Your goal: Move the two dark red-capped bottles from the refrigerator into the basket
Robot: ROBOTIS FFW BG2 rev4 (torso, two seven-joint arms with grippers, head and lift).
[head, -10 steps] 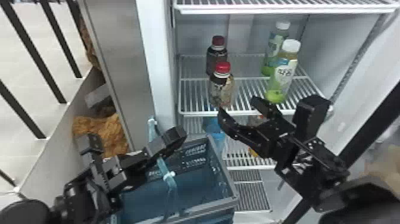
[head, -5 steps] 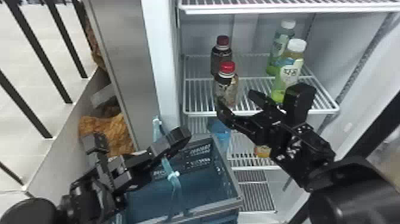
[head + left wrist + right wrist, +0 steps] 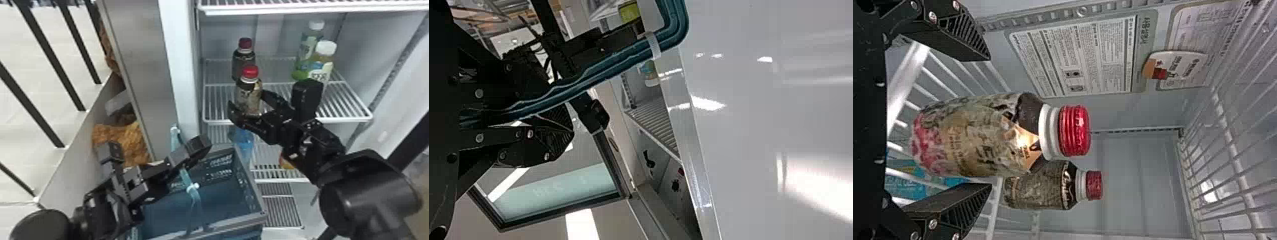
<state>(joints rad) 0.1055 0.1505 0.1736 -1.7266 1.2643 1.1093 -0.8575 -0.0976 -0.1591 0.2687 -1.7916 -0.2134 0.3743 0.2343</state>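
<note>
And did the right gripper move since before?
Yes: against the fridge shelf, the right gripper has moved left and forward, its open fingers now either side of the front bottle.

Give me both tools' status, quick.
Left tool: closed on the basket's blue-green handle.
Right tool: open, fingers either side of the nearer red-capped bottle, not closed on it.

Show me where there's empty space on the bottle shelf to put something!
There are bare wires between the front red-capped bottle and the green bottles, and at the shelf's front right corner. It's crowded around that front bottle: the right gripper's fingers are around it and the back red-capped bottle is close behind.
</note>
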